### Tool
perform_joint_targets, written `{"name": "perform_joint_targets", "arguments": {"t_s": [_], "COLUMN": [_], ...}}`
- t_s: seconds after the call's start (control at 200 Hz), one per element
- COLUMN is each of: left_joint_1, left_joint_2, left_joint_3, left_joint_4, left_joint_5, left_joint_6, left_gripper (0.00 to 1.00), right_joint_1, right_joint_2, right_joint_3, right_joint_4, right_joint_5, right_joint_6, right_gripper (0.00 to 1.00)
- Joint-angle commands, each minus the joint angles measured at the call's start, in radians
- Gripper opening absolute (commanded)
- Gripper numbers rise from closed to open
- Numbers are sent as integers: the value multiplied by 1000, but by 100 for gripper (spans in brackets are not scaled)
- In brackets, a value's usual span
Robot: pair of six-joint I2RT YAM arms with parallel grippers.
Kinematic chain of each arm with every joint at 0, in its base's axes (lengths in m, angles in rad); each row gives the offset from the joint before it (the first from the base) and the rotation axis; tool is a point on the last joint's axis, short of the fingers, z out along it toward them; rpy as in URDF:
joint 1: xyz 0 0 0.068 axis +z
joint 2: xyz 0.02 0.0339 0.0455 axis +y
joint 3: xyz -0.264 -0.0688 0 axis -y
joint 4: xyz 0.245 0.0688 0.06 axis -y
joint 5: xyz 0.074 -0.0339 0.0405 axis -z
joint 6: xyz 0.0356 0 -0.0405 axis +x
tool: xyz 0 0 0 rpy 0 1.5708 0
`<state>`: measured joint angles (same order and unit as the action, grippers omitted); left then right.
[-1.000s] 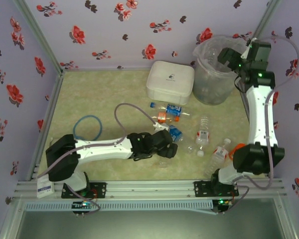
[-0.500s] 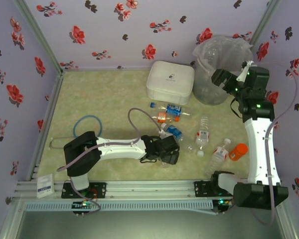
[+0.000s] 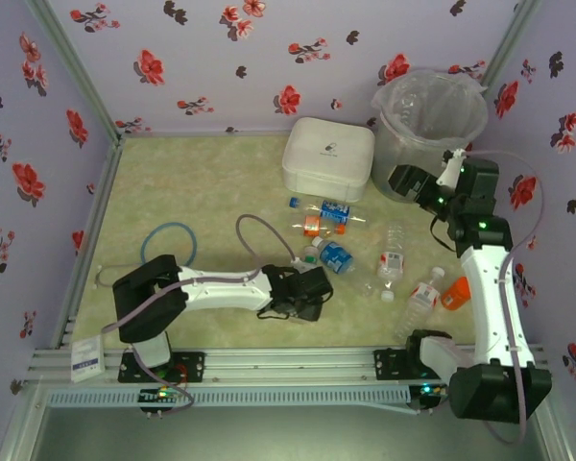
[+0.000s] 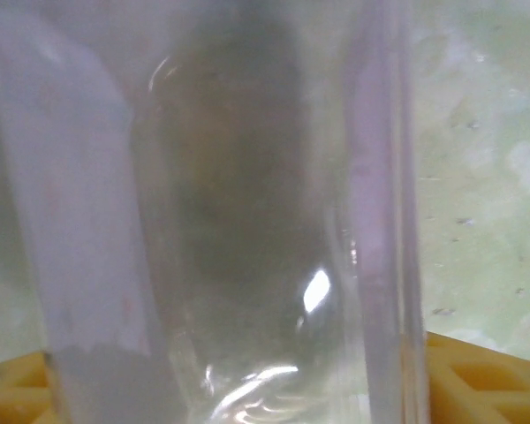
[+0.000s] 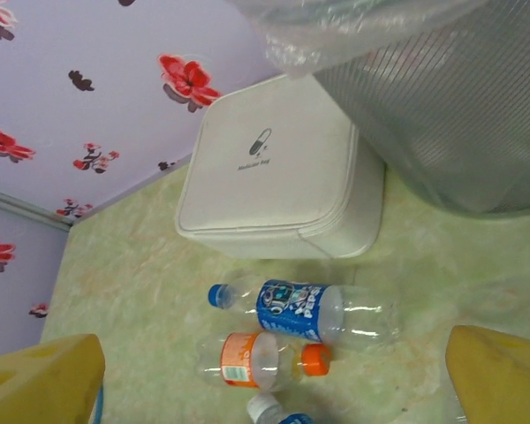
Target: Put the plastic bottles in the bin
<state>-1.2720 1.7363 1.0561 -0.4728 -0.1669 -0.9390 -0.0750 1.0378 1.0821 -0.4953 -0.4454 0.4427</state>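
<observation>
table (image 3: 202, 182): pale green mat, floral walls round it. bin (image 3: 418, 134) stands upright in the upper right of the top view, bag-lined; contents not readable. white box (image 3: 327, 158) sits just left of it, lid shut, close to the bin wall in the right wrist view.

left arm (image 3: 221, 286) lies low across the lower middle, reaching right. right arm (image 3: 485, 288) rises along the right edge, wrist bent in toward the bin's base.

right gripper (image 3: 400, 181) hangs at the bin's lower left, between bin and box. its fingers (image 5: 499, 375) sit at the two lower corners of the right wrist view, wide apart, nothing between them.

left gripper (image 3: 312, 291) is down at the mat, centre of the top view. the left wrist view has a clear bottle (image 4: 247, 221) between its fingers (image 4: 486, 380), very close up. bottle edges run right up to both fingers; squeezed or only bracketed, can't tell.

other bottles (image 3: 392, 252) lie loose on the mat, centre to centre-right, well short of the bin. blue-label bottle (image 3: 326, 208) is below the box, orange-label bottle (image 3: 319, 226) just under it, and a second blue one (image 3: 332, 255) is just above the left gripper. two more lie by the right arm.

blue ring (image 3: 169, 245) lies left of centre, apart from everything.
</observation>
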Motion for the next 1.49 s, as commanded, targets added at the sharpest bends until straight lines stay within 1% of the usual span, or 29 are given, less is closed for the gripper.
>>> {"name": "perform_joint_targets", "arguments": {"t_s": [0.0,0.115,0.215,0.27,0.39,0.455,0.54,0.595,0.67,0.775,0.875,0.995,1.05,1.105,1.275,1.395,1.49], "left_joint_1": [17,37,45,49,67,99,143,164,178,180,179,178,178,177,173,171,171], "left_joint_2": [-65,-122,-206,-258,-375,-430,-498,-531,-563,-581,-574,-574,-571,-563,-537,-533,-535], "left_joint_3": [-27,-65,-122,-157,-256,-322,-408,-462,-506,-508,-489,-484,-474,-462,-449,-447,-444], "left_joint_4": [3,5,26,76,251,366,523,622,708,698,661,673,659,647,638,644,634], "left_joint_5": [9,-4,-72,-98,-135,-108,-42,5,47,52,51,52,51,51,52,52,53], "left_joint_6": [-13,1,46,99,224,270,311,328,346,366,380,385,391,399,405,407,403], "left_gripper": [58,53,50,49,45,43,43,40,38,37,37,37,37,37,38,39,43], "right_joint_1": [16,53,96,126,213,270,341,384,437,500,557,610,617,619,630,630,630], "right_joint_2": [-18,-17,-7,-5,20,45,72,90,118,179,242,299,313,326,347,341,319], "right_joint_3": [-34,-90,-121,-144,-197,-198,-197,-197,-197,-190,-172,-135,-132,-140,-152,-154,-154], "right_joint_4": [85,160,185,222,362,376,387,415,465,515,549,511,505,527,559,538,522], "right_joint_5": [-75,-118,-131,-134,-201,-200,-171,-162,-158,-141,-134,-95,-89,-102,-114,-91,-68], "right_joint_6": [46,89,103,132,221,223,209,221,242,263,269,233,221,233,246,228,216], "right_gripper": [100,100,99,100,99,98,97,95,92,83,77,76,78,77,63,50,43]}}
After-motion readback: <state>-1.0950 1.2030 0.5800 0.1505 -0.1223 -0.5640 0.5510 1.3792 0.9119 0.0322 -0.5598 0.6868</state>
